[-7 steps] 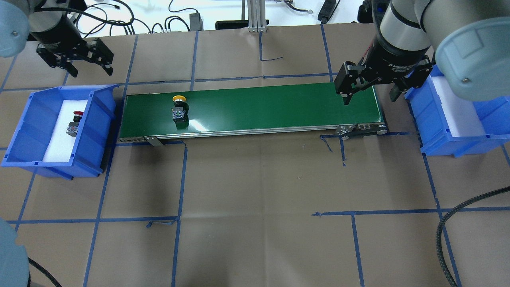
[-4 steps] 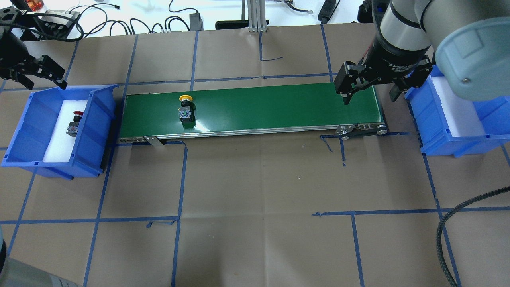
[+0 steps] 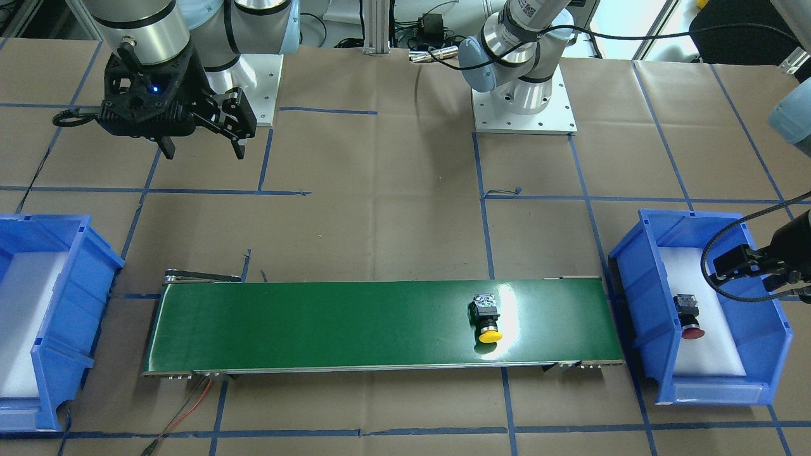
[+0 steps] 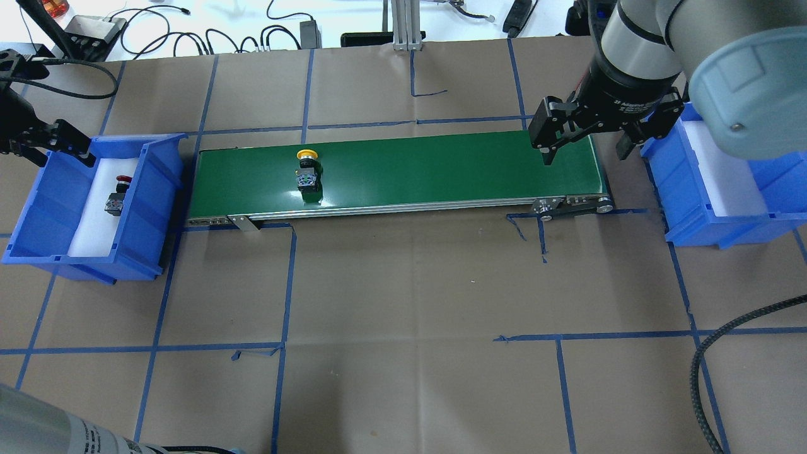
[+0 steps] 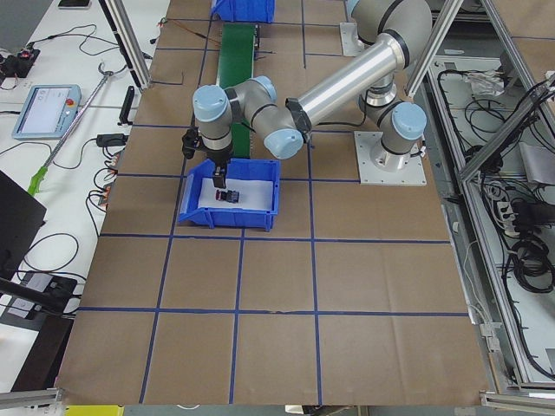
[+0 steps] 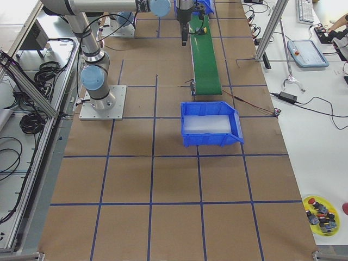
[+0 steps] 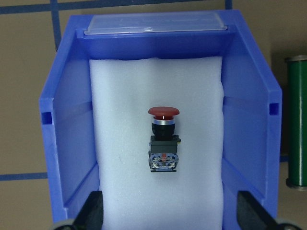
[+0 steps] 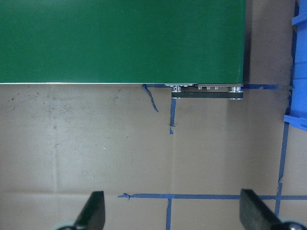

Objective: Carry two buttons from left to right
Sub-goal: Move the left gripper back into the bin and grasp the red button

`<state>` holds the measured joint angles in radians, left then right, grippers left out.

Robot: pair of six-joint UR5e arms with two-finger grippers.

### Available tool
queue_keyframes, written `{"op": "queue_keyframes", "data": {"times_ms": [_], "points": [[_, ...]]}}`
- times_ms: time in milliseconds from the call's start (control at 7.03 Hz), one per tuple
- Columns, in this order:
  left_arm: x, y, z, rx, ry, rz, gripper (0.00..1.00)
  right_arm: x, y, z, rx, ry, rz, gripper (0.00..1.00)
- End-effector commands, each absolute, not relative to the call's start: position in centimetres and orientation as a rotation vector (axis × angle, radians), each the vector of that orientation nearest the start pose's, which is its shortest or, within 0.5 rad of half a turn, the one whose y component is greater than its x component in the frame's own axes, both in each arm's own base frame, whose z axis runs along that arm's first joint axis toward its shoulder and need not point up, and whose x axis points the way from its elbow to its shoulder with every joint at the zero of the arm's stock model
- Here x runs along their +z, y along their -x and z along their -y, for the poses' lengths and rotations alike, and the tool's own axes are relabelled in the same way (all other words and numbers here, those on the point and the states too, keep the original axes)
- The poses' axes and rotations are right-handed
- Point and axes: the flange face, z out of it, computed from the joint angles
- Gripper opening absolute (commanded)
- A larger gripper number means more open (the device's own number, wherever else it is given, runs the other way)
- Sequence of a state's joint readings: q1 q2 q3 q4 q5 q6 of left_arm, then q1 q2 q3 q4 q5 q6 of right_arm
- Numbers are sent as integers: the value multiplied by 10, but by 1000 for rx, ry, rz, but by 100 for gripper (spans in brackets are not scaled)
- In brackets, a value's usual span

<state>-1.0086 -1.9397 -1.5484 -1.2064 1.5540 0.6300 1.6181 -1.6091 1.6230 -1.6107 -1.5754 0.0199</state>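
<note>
The yellow button (image 4: 307,170) lies on its side on the left part of the green conveyor belt (image 4: 441,167); it also shows in the front view (image 3: 486,321). The red button (image 7: 163,139) lies on white foam in the left blue bin (image 4: 157,189), and shows overhead (image 4: 117,195) and in the front view (image 3: 689,315). My left gripper (image 7: 171,215) is open and empty above the bin, over the red button (image 4: 50,148). My right gripper (image 4: 586,151) is open and empty above the bare table in front of the belt's right part.
The right blue bin (image 4: 669,180) with a white foam liner stands just past the belt's right end. A black braided cable (image 4: 725,350) loops over the table's near right corner. Loose cables and an aluminium post (image 4: 403,25) lie beyond the far edge.
My left gripper has swung left from behind the belt's left end and now hangs over the left bin. The yellow button has ridden a little to the right. The right arm has not moved.
</note>
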Motion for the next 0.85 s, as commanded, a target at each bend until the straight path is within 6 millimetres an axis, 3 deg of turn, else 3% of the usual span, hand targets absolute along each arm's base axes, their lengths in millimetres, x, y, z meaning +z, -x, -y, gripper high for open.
{"op": "queue_keyframes", "data": {"times_ms": [0, 569, 712], "points": [[288, -216, 596, -53, -102, -3137, 98, 485, -155, 471, -41, 43, -3145, 100], [214, -215, 599, -55, -102, -3155, 98, 485, -155, 472, -44, 43, -3145, 100], [205, -215, 597, -55, -97, -3153, 99, 482, -157, 470, -32, 48, -3146, 100]]}}
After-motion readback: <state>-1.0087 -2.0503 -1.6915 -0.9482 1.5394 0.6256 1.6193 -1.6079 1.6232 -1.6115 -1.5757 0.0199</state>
